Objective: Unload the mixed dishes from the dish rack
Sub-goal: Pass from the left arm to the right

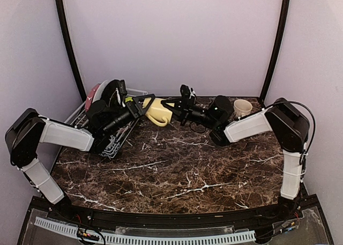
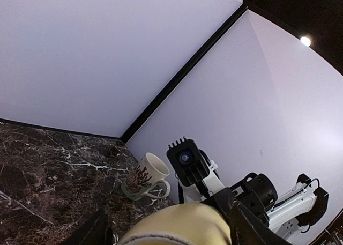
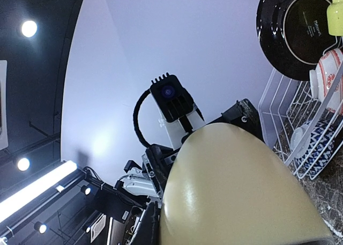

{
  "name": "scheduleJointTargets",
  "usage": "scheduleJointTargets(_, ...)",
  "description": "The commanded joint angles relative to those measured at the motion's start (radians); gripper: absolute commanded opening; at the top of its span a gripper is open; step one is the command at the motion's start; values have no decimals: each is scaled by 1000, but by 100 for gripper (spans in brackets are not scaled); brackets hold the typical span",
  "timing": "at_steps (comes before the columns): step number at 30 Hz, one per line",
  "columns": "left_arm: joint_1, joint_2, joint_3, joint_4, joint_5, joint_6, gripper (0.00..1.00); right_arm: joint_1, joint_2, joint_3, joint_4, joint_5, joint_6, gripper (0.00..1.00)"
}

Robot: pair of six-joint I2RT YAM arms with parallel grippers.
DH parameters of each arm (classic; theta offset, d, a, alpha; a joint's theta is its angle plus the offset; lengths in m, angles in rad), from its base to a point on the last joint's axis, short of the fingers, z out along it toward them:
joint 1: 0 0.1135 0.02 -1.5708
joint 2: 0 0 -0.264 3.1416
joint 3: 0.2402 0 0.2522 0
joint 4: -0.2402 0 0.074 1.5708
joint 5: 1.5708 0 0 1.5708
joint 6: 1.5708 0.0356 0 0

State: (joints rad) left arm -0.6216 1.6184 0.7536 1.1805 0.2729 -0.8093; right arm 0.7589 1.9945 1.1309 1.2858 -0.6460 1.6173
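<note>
At the far middle of the table (image 1: 187, 175): a glossy yellow mug (image 1: 159, 115) sits between the two tools, just right of the rack and tipped onto its side.
Yellow mug, look: pale butter-yellow glaze, smooth and shiny with soft highlights. It has a rounded body and no pattern that shows. In both wrist views it fills the lower part of the picture.
Left tool (image 1: 146, 106): it reaches in from the left with its jaws spread wide around the yellow mug. A dark finger (image 2: 244, 223) presses each side of the body, so it holds the mug.
Right tool (image 1: 172, 112): it comes in from the right and sits at the mug's right end with its jaws closed narrow. Whether it pinches part of the mug cannot be told.
Dish rack (image 1: 117, 146): a white wire-grid basket with low sides stands at the far left of the table, behind the left arm.
In the rack: a round black plate (image 3: 292, 30) stands on edge. Beside it are a red-and-white floral bowl (image 3: 329, 73), a blue-and-white patterned dish (image 3: 316, 143) and a sliver of lime-green crockery (image 3: 336, 12).
Far right of the table: a cream mug with a dark printed pattern (image 1: 242, 106) stands upright on the dark brown, white-veined marble. It is well apart from the rack.
</note>
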Motion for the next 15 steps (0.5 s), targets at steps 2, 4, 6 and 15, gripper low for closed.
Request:
scheduleJointTargets(2, -15, -33, -6, -46, -9, 99, 21, -17, -53, -23, 32, 31, -55, 0)
scheduleJointTargets(4, -15, -80, -20, -138, -42, 128, 54, -34, -79, -48, -10, 26, -97, 0)
scheduleJointTargets(6, -13, -150, -33, -260, -76, 193, 83, -54, -106, -69, -58, 11, -145, 0)
scheduleJointTargets(15, 36, -461, -89, -684, -304, 392, 99, -136, -227, -147, -260, -21, -363, 0)
